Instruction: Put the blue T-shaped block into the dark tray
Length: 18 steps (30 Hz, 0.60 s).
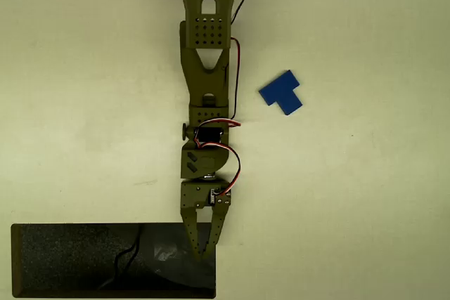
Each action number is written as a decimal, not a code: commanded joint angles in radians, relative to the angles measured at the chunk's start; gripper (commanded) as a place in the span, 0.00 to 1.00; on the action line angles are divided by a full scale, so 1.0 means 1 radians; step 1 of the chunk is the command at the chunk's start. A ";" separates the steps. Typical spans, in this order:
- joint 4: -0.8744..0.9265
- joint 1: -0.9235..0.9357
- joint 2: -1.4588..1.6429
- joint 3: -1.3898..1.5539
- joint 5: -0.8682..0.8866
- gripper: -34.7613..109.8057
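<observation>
Lower centre of frame: we see gripper [204, 249] nearly closed, empty, over dark tray [42, 261] corner. Blue T-shaped block [281, 93] upper right, well apart. Risk: tilted block slips off-centre pinch.

Overhead view. The olive arm [206, 82] runs down the middle of the frame from the top edge, dividing the pale table [84, 103] into two open halves. Left half: bare surface as far as the dark tray [42, 261], which fills the lower left corner. Right half: open apart from the blue T-shaped block [282, 93], lying alone at upper right, well apart from the arm, with free room on every side. The gripper [204, 252] overhangs the tray's right end; red and black wires [235, 68] hang along the arm's image-right flank.
</observation>
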 commanded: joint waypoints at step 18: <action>-0.112 -0.035 0.558 0.528 0.179 0.24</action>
